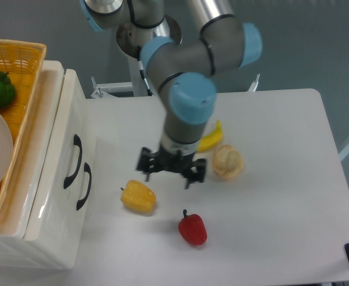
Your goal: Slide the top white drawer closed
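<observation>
Top white drawer (60, 156) shut flush, claw (170, 171) over table, well apart, empty

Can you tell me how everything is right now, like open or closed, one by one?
top white drawer: looks pushed in
lower white drawer: looks shut
gripper: open, holding nothing, above the table
yellow pepper: lying on the table
red pepper: lying on the table
banana: partly hidden behind the arm

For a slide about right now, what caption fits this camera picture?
Robot hand hovering over the table among peppers, bread and a banana, away from the top white drawer.
</observation>
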`<move>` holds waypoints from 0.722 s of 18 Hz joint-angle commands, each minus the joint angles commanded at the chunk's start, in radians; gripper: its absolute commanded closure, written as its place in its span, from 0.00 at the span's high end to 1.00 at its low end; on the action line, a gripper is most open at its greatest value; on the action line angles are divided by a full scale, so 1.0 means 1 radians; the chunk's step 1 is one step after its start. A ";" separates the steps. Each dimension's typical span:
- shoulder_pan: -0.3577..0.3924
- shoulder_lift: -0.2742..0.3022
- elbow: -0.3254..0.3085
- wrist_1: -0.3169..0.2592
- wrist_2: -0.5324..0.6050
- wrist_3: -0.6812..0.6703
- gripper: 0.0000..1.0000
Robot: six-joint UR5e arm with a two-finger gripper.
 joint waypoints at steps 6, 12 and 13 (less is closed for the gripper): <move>0.063 0.029 0.000 -0.003 0.086 0.229 1.00; 0.095 0.089 -0.046 -0.049 0.203 0.350 1.00; 0.103 0.098 -0.049 -0.051 0.207 0.361 1.00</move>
